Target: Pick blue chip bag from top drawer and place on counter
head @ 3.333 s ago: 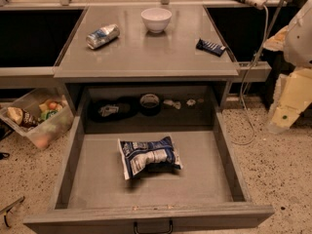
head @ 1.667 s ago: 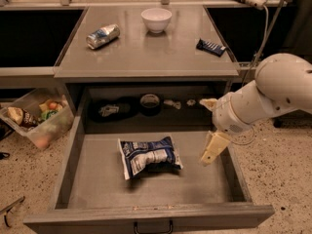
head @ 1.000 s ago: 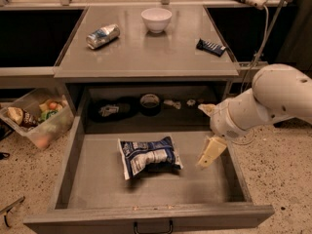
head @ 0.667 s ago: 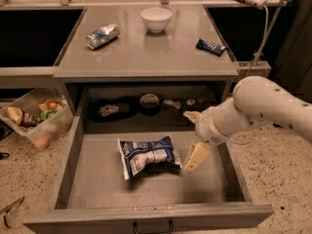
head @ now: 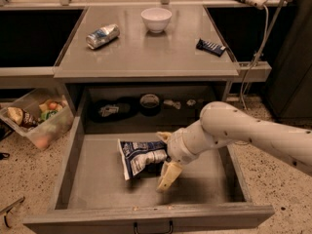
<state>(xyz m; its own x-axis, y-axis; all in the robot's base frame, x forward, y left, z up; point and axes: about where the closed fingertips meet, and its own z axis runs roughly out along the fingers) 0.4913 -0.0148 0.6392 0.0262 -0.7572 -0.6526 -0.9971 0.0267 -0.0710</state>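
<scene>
While gripper point(head: 166, 156) flanks its right edge, blue chip bag point(head: 140, 156) crumpled, white-panelled.

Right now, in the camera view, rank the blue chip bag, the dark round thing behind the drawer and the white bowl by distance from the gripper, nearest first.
1. The blue chip bag, in the top drawer, at the open gripper.
2. The dark round thing, behind the drawer.
3. The white bowl, at the back of the counter.
</scene>
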